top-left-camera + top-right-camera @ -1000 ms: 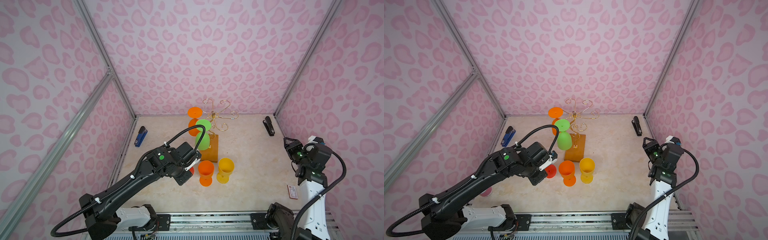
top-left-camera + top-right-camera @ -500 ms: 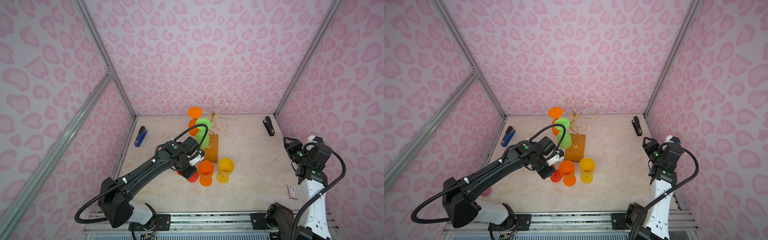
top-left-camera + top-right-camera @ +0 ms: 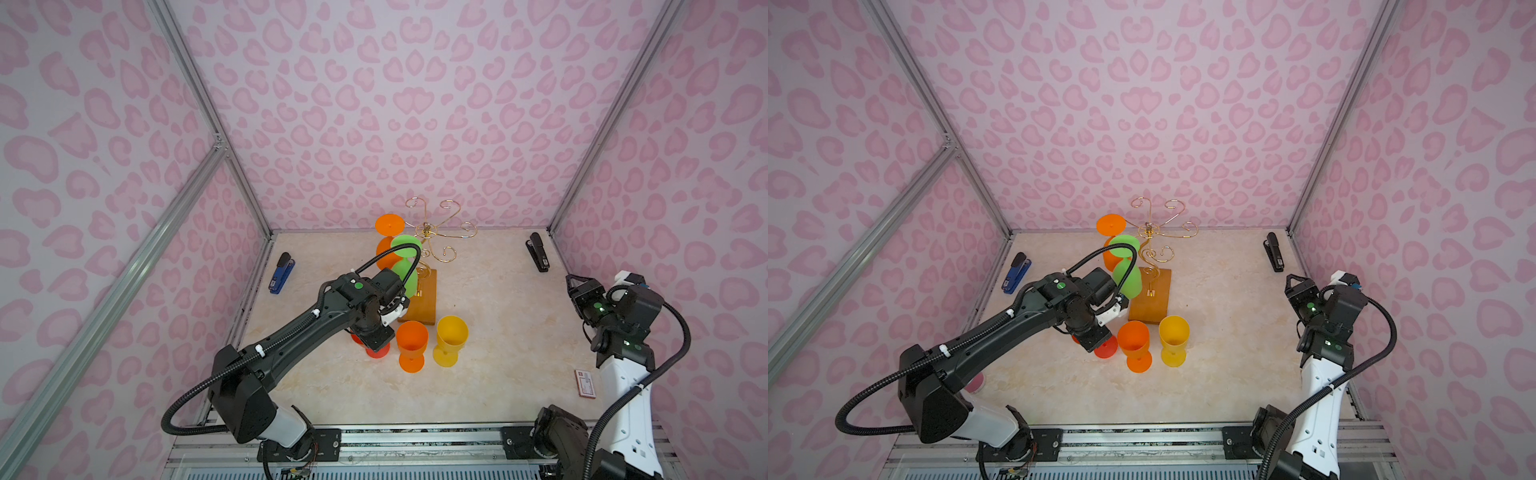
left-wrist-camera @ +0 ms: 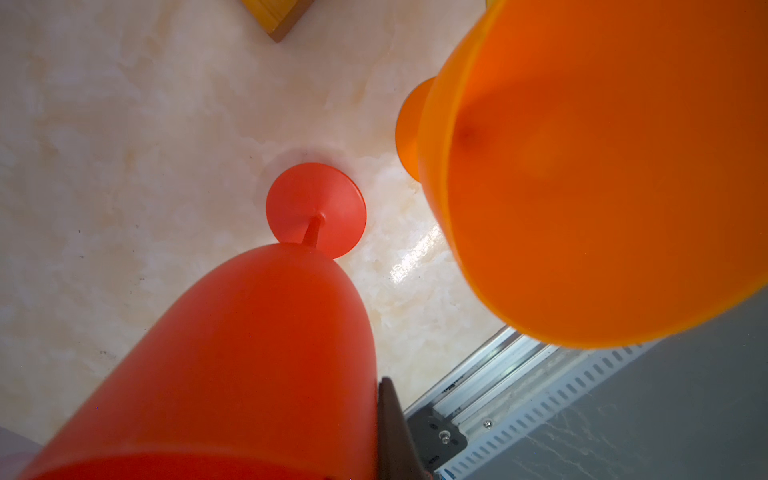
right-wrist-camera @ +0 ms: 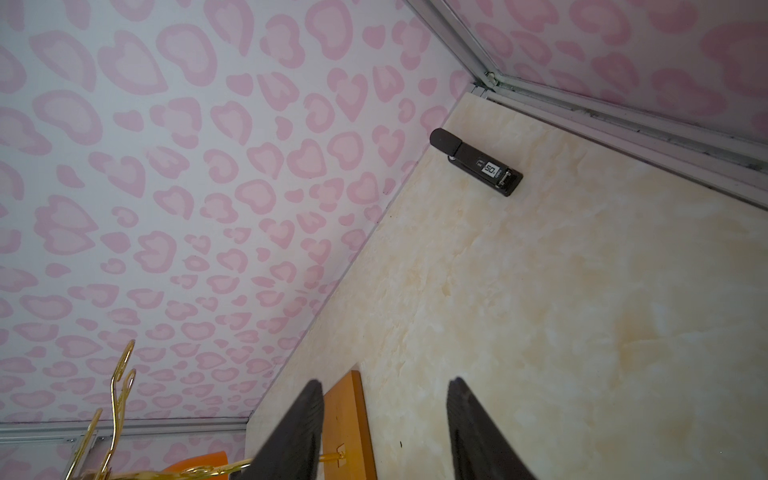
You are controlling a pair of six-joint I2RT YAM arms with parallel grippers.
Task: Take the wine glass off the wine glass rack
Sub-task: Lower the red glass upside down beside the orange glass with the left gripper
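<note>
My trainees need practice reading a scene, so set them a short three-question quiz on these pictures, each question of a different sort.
1. True or false: two wine glasses hang on the wine glass rack.
2. Which glass do the fingers of the left gripper hold? A yellow, B red, C green.
3. What colour is the stapler nearest the right gripper?

Key:
1. True: the orange wine glass and the green wine glass.
2. B, the red wine glass.
3. Black.
</note>
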